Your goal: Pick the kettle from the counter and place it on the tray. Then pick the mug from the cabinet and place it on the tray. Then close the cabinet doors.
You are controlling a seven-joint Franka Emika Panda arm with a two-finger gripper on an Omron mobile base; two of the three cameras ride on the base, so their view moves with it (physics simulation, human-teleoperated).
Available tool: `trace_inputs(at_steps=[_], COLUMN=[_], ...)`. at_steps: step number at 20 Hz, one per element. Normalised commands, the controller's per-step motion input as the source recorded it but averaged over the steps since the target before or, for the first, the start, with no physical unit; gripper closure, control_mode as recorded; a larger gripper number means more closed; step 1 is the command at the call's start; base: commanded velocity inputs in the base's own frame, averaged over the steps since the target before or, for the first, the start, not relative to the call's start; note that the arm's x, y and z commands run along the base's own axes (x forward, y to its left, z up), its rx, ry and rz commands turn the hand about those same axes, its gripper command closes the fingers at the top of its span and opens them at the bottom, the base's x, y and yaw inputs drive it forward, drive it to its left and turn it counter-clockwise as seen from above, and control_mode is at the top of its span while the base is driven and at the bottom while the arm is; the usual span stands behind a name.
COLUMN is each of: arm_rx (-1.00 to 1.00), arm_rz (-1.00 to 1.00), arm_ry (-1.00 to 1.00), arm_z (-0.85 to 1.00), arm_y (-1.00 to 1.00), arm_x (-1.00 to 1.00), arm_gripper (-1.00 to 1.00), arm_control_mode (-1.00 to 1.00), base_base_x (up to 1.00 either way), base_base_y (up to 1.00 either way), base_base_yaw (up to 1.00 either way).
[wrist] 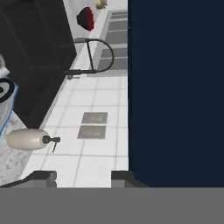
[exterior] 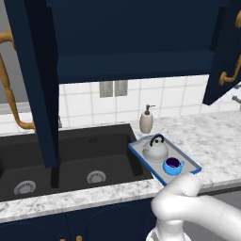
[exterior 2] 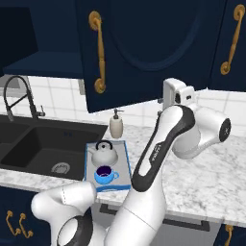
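Up top, the navy cabinet hangs with its shelf bare and the left door swung wide, the right one only partly open, brass handles catching the light. Below it runs the speckled counter, with the black double sink set in to the left and a curved black faucet rising behind the basin. The white arm rears up from the base and bends back toward the wall, its hand raised just under the lower edge of the right-hand door. On the hand view that door is a dark slab filling the right side, very near the gripper; the two dark tips stand apart with nothing between them, so the pincer is partly spread and empty. Down on the counter, right of the sink, sits the blue-rimmed tray. The kettle stands on its far half, the blue mug on the near half, just beside each other. Both lie well below and to the left of the pincer, well apart from it. Behind the tray, the beige soap bottle stands upright against the tiled wall
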Motion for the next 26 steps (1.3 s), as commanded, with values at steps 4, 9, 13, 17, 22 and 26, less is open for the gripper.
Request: trace_inputs(at_steps=[4,9,13,17,22,26], arm_rx=[-0.06,-0.07,-0.06,-0.03,-0.01,0.0], arm_rz=[-0.24,-0.28,-0.26,-0.22,-0.19,-0.16], arm_ry=[0.0,0.05,0.14,0.2,0.21,0.29], arm_z=[0.17,0.22,0.22,0.28,0.14,0.03], arm_y=[0.74,0.59,0.45,0.31,0.25,0.29], arm_x=[0.94,1.0,1.0,1.0,0.81,0.44], arm_gripper=[-1.0,-1.0,-1.0,-1.0,-1.0,-1.0], arm_control_mode=[-1.0,-1.0,-1.0,-1.0,-1.0,-1.0], base_base_x=[0.0,0.0,0.0,0.0,0.0,0.0], base_base_y=[0.0,0.0,0.0,0.0,0.0,0.0], base_base_yaw=[0.0,0.0,0.0,0.0,0.0,0.0])
